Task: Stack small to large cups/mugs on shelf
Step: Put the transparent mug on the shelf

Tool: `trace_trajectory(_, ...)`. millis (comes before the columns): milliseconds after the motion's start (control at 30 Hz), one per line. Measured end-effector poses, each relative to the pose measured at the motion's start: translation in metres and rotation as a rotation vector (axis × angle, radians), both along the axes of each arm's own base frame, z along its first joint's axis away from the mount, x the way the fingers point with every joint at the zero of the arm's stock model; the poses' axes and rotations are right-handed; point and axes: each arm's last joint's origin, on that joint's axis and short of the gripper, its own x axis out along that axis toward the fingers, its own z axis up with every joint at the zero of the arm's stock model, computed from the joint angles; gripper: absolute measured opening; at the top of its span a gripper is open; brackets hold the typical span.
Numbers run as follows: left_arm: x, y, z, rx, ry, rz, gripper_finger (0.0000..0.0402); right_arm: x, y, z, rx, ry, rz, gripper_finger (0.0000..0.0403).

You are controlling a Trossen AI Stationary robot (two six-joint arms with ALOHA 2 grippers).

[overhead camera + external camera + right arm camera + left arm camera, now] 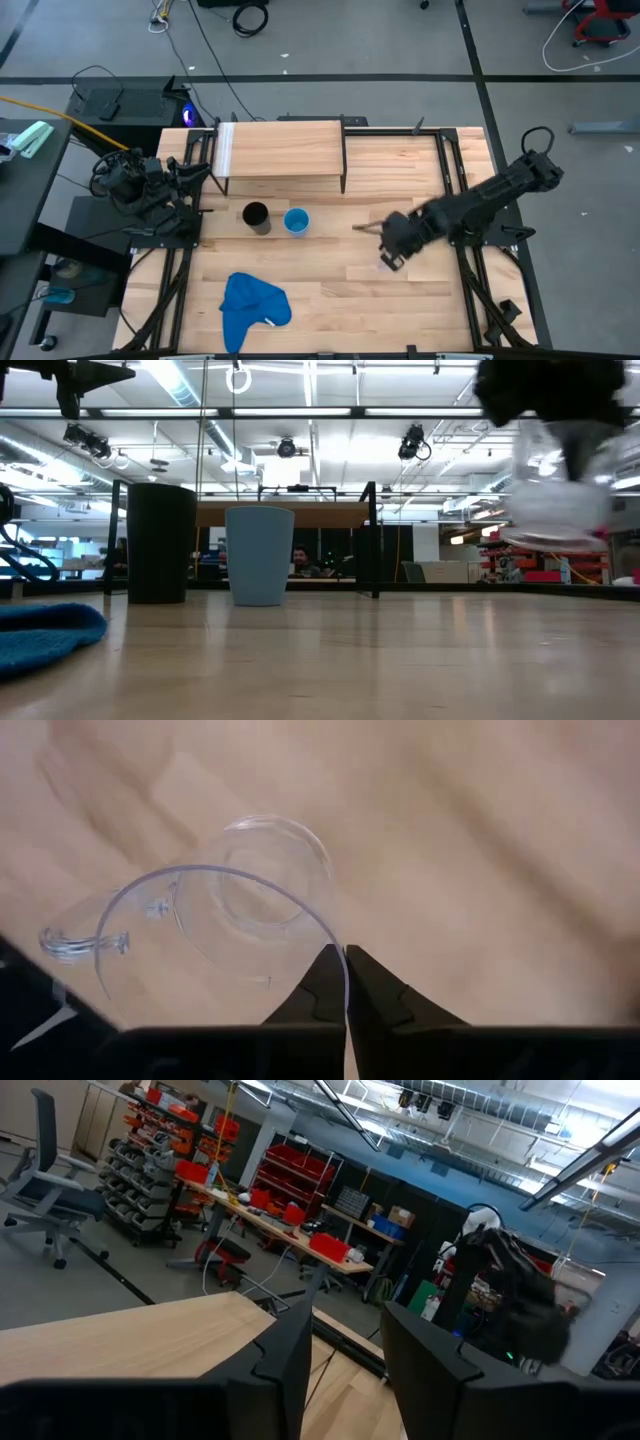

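The clear cup [235, 910] hangs in my right gripper [345, 985], above the table right of centre; it also shows in the low view [555, 490] and faintly in the high view [385, 240]. The black cup [256, 217] and the light-blue cup [296, 221] stand upright on the table in front of the shelf [280, 150]. My left gripper [345, 1370] waits at the table's left edge, open and empty. My right gripper pinches the clear cup's rim [340, 960] between its two fingers, one finger inside the cup and one outside. The fingers come from above. The cup is lifted clear of the table and hangs below the fingers, mouth up, its handle [85, 940] to one side.
A blue cloth [252, 305] lies crumpled near the table's front left. The shelf stands at the far edge on thin black legs. Bare tabletop lies between the cups and my right gripper.
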Motion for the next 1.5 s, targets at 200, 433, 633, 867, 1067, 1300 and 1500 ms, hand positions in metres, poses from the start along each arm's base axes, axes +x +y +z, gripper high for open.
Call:
trace_trajectory(200,0.0,0.0,0.0,0.0,0.0,0.0,0.0134,0.018,-0.055,0.025,-0.072,-0.076,0.057,0.0002)
trace_trajectory(433,0.0,0.0,0.0,0.0,0.0,0.0,0.0129,0.054,-0.099,0.032,-0.131,-0.046,0.18,0.0001)
trace_trajectory(633,0.0,0.0,0.0,-0.002,-0.001,0.0,0.0133,0.108,-0.107,0.034,-0.159,-0.037,0.374,0.0)
trace_trajectory(867,0.0,0.0,0.0,-0.016,-0.009,-0.002,0.0131,0.151,-0.108,0.02,-0.172,-0.023,0.507,0.0)
trace_trajectory(1067,0.0,0.0,0.0,-0.018,-0.01,-0.003,0.013,0.175,-0.099,-0.001,-0.167,0.007,0.59,0.0)
trace_trajectory(1300,0.0,0.0,0.0,-0.016,-0.008,-0.002,0.0133,0.192,-0.09,-0.009,-0.203,0.008,0.643,0.0)
trace_trajectory(1500,0.0,0.0,0.0,-0.017,-0.009,-0.003,0.0128,0.197,-0.087,-0.023,-0.211,0.047,0.68,0.0)
